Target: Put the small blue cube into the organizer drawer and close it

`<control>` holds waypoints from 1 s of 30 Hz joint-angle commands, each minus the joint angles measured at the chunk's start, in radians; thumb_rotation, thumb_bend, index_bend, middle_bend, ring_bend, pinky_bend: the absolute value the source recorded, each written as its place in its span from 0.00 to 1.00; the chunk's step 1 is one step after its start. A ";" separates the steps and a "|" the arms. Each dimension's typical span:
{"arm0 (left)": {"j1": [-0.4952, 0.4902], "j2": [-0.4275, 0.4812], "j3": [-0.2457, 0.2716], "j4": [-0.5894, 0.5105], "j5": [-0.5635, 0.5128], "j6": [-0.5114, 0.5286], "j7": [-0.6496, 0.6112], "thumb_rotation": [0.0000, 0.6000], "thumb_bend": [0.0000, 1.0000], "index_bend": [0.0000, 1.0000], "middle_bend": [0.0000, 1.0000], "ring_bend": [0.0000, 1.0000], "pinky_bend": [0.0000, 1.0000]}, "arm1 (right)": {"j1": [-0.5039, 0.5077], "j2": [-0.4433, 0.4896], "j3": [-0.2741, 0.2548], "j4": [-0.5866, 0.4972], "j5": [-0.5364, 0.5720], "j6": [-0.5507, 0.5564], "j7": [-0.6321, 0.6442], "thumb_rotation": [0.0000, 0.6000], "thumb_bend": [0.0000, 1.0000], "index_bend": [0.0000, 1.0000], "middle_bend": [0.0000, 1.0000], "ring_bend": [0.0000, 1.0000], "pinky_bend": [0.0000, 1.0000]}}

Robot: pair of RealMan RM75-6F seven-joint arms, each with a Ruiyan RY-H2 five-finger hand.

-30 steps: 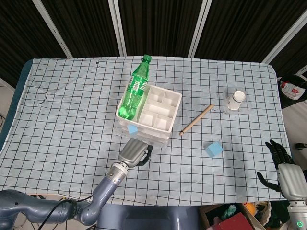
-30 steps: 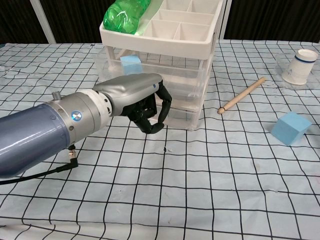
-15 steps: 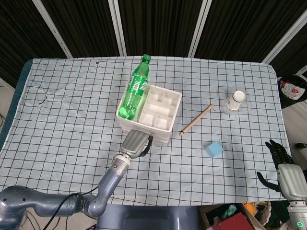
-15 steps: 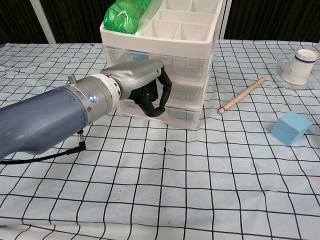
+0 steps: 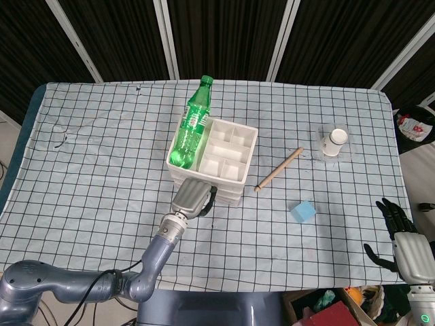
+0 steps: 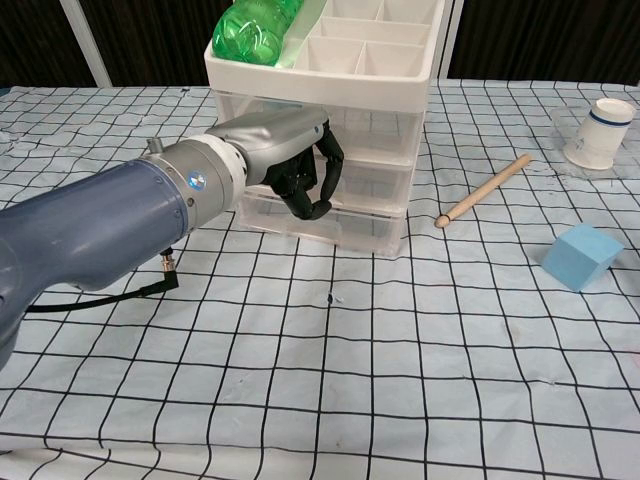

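Left hand (image 6: 300, 165) clenched, fingers curled in, nothing held; knuckles pressed against front of clear organizer drawer (image 6: 370, 180), drawer flush with stack. Small blue cube not visible now; cannot tell where it lies behind hand. Organizer (image 5: 211, 163) mid-tabletop, white divided tray on top, green bottle (image 5: 190, 129) lying in its left compartment. Larger blue cube (image 5: 304, 212) on checkered tabletop (image 5: 88, 170), well right of organizer. Wooden stick (image 5: 279, 170) between organizer and paper cup (image 5: 334, 141). Right hand (image 5: 397, 227) released, fingers spread, at tabletop's right edge.
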 commanded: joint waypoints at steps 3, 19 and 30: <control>0.020 0.034 0.032 -0.048 0.016 0.022 0.001 1.00 0.42 0.62 1.00 1.00 0.93 | 0.000 0.001 0.000 0.000 0.001 -0.001 0.002 1.00 0.26 0.03 0.00 0.00 0.18; 0.269 0.469 0.268 -0.388 0.287 0.208 -0.112 1.00 0.36 0.44 0.74 0.72 0.64 | 0.000 0.001 0.004 0.000 0.005 0.002 -0.002 1.00 0.26 0.03 0.00 0.00 0.18; 0.498 0.651 0.448 -0.343 0.541 0.420 -0.244 1.00 0.09 0.00 0.00 0.00 0.00 | -0.004 -0.004 0.003 0.006 -0.005 0.015 -0.023 1.00 0.26 0.03 0.00 0.00 0.18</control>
